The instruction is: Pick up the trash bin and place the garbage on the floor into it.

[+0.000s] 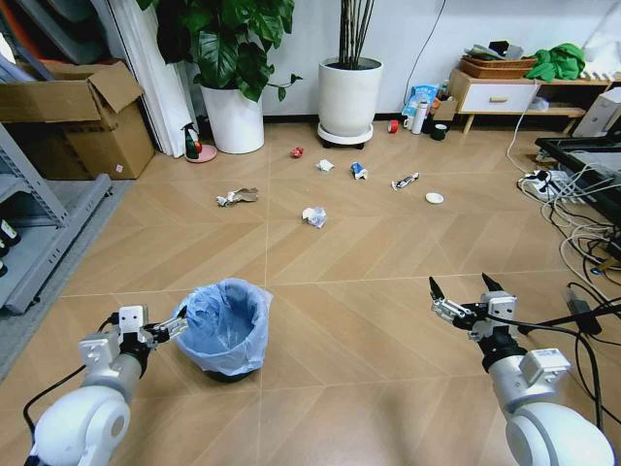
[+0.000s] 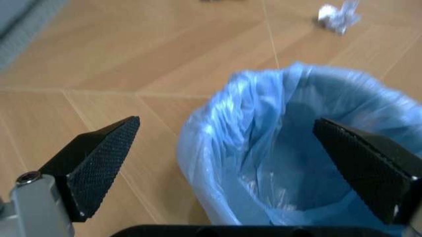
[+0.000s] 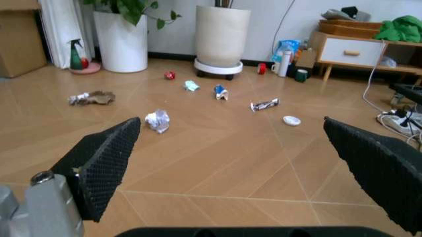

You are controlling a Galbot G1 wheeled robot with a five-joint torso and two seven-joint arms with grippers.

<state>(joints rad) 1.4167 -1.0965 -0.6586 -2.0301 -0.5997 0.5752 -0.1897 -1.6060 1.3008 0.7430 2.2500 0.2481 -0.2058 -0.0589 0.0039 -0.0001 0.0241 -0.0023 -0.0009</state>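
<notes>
Head view: left gripper (image 1: 180, 323) spread wide astride trash bin (image 1: 225, 328) rim.

Bright, even indoor light throughout. Soft, faint shadows on the floor (image 1: 388, 252) under the plant pots (image 1: 349, 97). Mild sheen on the trash bin (image 1: 225, 325) liner. Left wrist view blurred, soft all over. Straight lines bowed toward head-view edges.

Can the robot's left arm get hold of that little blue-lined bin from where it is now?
Probably yes. The left end effector is open, right at the trash bin, with one finger over the bag-lined rim and the other outside it. Nothing stands between them.
</notes>
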